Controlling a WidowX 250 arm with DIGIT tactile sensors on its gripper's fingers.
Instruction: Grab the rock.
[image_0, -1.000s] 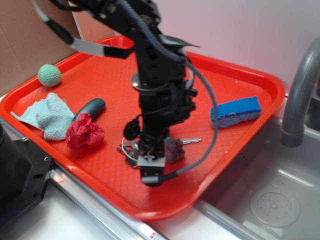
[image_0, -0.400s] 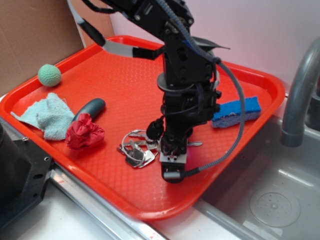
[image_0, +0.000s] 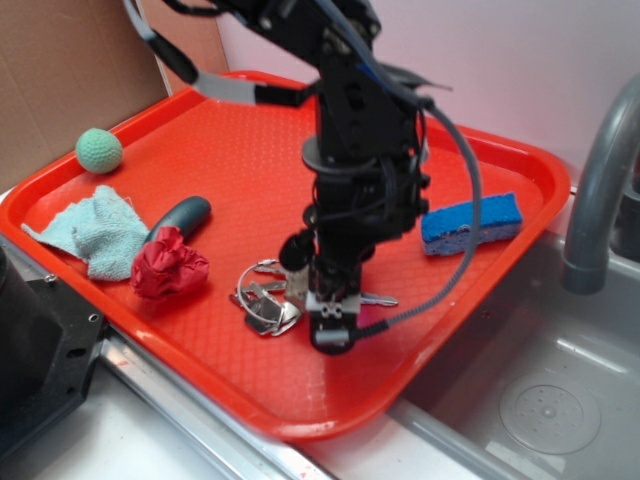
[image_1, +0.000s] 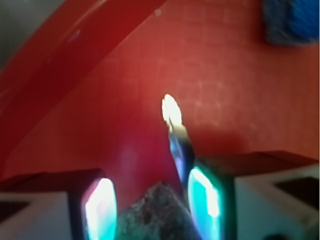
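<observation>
Your gripper (image_1: 152, 205) is sitting on the tray (image_0: 230, 150), its pads (image_1: 205, 200) bracketing the rock (image_1: 152, 212); you cannot tell whether they are gripping it, keys (image_0: 262, 300) alongside.

A kitchen-like setup: a steel sink (image_0: 560, 400) and grey faucet (image_0: 600, 190) beside the tray (image_0: 250, 160).

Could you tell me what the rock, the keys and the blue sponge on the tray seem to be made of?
The rock looks like rough, matt grey-brown stone, grainy and irregular between the hand fingers. The keys look like polished metal, silvery with bright glints. The blue sponge seems soft foam, matt with a paler lower layer. The tray appears textured red plastic.
</observation>
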